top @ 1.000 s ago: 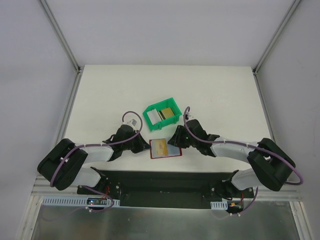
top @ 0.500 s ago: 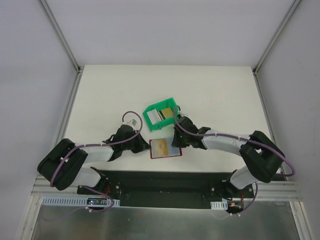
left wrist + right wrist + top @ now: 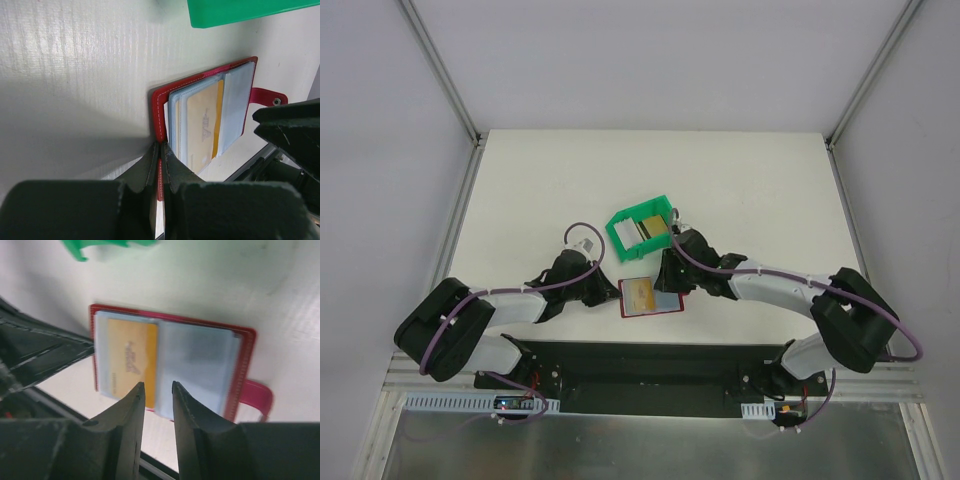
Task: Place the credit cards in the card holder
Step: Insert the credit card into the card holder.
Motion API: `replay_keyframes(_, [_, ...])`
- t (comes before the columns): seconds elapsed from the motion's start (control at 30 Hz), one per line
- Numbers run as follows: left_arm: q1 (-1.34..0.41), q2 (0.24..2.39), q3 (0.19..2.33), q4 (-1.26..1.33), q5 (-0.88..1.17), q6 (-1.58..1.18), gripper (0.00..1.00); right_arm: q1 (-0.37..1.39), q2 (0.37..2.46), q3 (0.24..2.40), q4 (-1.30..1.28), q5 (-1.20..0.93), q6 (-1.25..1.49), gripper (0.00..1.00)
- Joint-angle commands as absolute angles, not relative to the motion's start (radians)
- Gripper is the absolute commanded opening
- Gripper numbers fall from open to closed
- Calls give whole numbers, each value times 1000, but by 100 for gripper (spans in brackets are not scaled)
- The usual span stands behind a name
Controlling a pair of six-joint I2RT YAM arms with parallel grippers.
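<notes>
The dark red card holder point(image 3: 650, 297) lies open on the table just in front of the green bin. A golden credit card point(image 3: 131, 357) sits in its left pale blue pocket, and the right pocket point(image 3: 195, 365) shows no card. My left gripper point(image 3: 161, 150) is shut on the card holder's red left edge. My right gripper point(image 3: 157, 385) hovers over the card holder, jaws a small way apart with nothing between them. More credit cards, one whitish point(image 3: 641, 231) and one golden point(image 3: 660, 228), lie in the bin.
The green plastic bin point(image 3: 620, 238) stands just behind the card holder, close to the right wrist. The card holder's snap tab point(image 3: 257, 395) sticks out to its right. The black base rail point(image 3: 640, 365) runs along the table's near edge.
The right arm has swung its wrist left toward the bin, its gripper staying over the card holder. The left arm and the card holder have stayed put.
</notes>
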State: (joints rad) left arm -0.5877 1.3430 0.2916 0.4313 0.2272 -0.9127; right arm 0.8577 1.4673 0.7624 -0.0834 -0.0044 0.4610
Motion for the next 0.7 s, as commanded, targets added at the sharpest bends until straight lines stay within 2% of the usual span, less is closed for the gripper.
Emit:
replay_keyframes(0.0, [-586,1367,245,248,169,-862,0,868,1471,755,73,-152,520,33])
replay_keyframes(0.2, [-586,1364,244,247,170,-861,0,870,1543,755,138,-224,554,38])
replay_keyframes(0.5, [-586,1362,242,250,167,-864,0,870,1554,747,100,-169,543,45])
replay_keyframes(0.67, [-586,1373,244,253,173,-861,0,870,1572,749,78,-166,540,46])
